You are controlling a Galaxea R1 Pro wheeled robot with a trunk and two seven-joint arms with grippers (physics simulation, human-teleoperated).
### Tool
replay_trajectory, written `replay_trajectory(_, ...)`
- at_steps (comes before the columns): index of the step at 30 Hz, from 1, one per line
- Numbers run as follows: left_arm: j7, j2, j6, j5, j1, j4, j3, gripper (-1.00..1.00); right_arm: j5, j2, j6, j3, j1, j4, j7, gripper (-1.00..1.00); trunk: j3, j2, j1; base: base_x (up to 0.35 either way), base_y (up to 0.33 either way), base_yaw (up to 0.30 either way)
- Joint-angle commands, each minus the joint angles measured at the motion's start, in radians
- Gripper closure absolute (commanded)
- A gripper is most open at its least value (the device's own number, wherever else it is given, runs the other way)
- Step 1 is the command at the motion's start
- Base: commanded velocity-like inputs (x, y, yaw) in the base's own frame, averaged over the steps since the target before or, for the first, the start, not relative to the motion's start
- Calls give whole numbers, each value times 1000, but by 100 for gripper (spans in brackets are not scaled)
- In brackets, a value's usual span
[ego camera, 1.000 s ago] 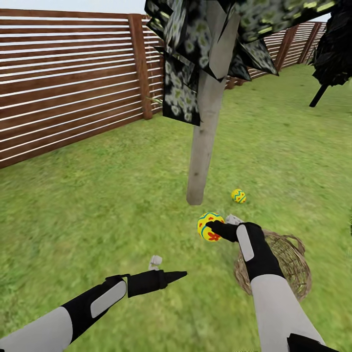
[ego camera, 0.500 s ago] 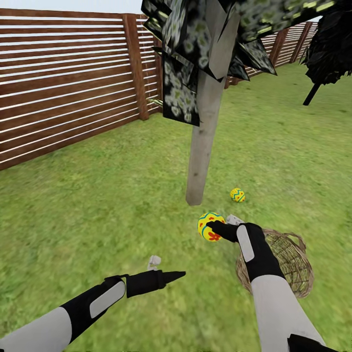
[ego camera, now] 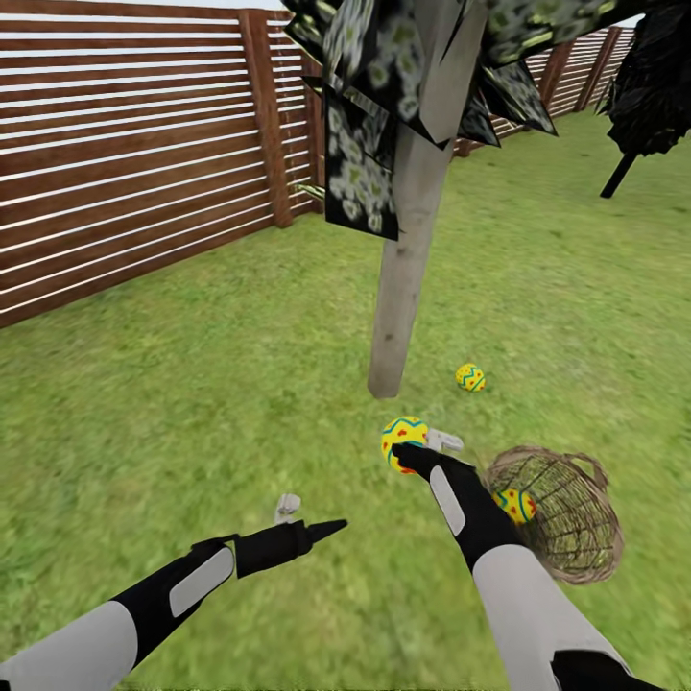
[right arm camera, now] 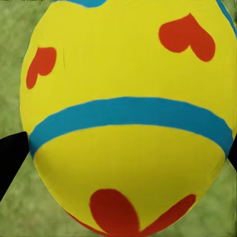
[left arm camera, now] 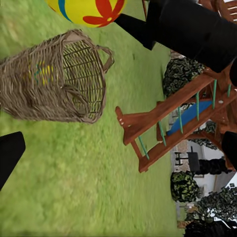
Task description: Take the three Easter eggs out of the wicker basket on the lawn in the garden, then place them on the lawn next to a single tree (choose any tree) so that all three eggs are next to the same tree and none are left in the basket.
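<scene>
Since 1.0 s ago: camera has shifted; right arm rolled, and a third egg now shows through the basket weave

Left gripper (ego camera: 309, 518): low over the lawn (ego camera: 192, 384), carrying nothing; finger spread — cannot tell.

Tree (ego camera: 408, 259): trunk foot just ahead of the held egg.

Right gripper (ego camera: 408, 449): fingers clamped on held egg (ego camera: 403, 437).

Placed egg (ego camera: 469, 377): on grass just beside the trunk.

Wicker basket (ego camera: 566, 509): upright, basket egg (ego camera: 515, 505) inside.

Progress, judged: one down, one in transit, one left

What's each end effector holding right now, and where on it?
Right end effector: an Easter egg, pinched across its sides. Left end effector: nothing.
</scene>
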Motion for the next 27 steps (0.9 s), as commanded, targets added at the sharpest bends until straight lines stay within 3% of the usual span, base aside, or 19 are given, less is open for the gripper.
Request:
replay_trajectory(1, -1, -1, 8, 10, -1, 0, -4, -100, -7, 1, -13, 23, 0, -3, -40, 100, -2, -1, 0, 0, 0, 59)
replay_trajectory(5, -1, -1, 7, 10, -1, 0, -4, -100, -9, 1, -27, 65, 0, -10, -91, 100, -9, -1, 0, 0, 0, 65)
replay_trajectory(11, 3, -4, 7, 10, -1, -1, -4, -100, -9, 7, -28, 68, 0, -12, -93, 100, -19, -1, 0, 84, 169, 25)
replay_trajectory(27, -1, -4, 6, 19, -1, -7, -4, -100, -9, 4, -28, 66, 0, -12, -93, 100, -29, 34, -19, 2, 3, 0)
